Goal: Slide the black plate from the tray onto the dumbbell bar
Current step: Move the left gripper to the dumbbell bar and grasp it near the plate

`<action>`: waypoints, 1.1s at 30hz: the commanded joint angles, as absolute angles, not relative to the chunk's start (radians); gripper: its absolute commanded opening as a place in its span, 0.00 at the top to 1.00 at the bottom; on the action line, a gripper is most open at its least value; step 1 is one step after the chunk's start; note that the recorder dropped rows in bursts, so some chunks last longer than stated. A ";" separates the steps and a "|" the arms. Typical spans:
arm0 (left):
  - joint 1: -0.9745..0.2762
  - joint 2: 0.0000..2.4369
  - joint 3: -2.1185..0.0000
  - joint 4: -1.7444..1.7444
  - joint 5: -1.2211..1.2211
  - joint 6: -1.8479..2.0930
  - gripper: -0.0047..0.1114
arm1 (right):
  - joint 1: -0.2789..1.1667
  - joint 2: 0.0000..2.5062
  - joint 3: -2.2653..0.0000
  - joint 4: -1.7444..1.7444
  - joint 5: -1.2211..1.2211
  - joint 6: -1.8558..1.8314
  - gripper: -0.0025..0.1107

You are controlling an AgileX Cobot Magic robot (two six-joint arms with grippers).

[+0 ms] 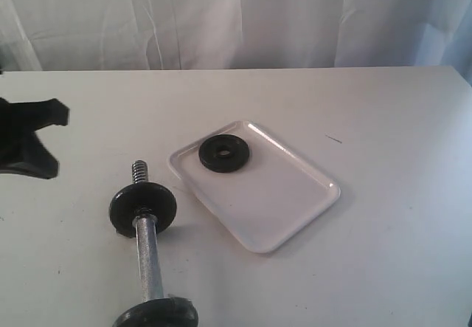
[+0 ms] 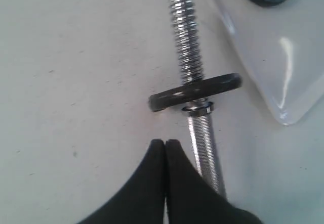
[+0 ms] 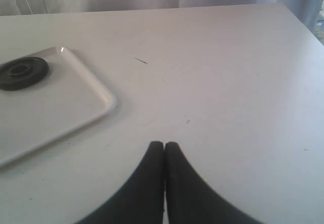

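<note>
The black plate (image 1: 223, 153) lies flat in the far corner of the white tray (image 1: 284, 205), hub up. It also shows in the right wrist view as the plate (image 3: 20, 72) on the tray (image 3: 71, 100). The dumbbell bar (image 1: 148, 257) lies on the table left of the tray. One black disc (image 1: 143, 205) sits below its bare threaded end (image 1: 140, 170), another disc (image 1: 156, 314) at the near end. No star nut shows. My left gripper (image 2: 165, 142) is shut and empty, well above the table, off to the left of the knurled bar (image 2: 202, 150). My right gripper (image 3: 164, 144) is shut and empty over bare table.
The black forked part (image 1: 29, 139) at the left edge of the exterior view is my own left gripper. A white curtain hangs behind the table. A thin dark mark (image 1: 334, 139) lies on the tabletop right of the tray.
</note>
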State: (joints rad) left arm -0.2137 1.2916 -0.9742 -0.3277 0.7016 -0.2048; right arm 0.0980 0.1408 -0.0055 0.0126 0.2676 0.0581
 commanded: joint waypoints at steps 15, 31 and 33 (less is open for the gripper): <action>-0.481 1.524 -0.934 -0.441 0.491 -0.347 0.96 | 0.099 0.134 0.000 0.007 0.265 0.059 0.98; -0.540 1.488 -0.872 -0.381 0.484 -0.374 0.96 | 0.099 0.134 0.000 0.007 0.263 0.059 0.98; -0.540 1.488 -0.872 -0.349 0.542 -0.374 0.96 | 0.099 0.134 0.000 0.007 0.263 0.059 0.98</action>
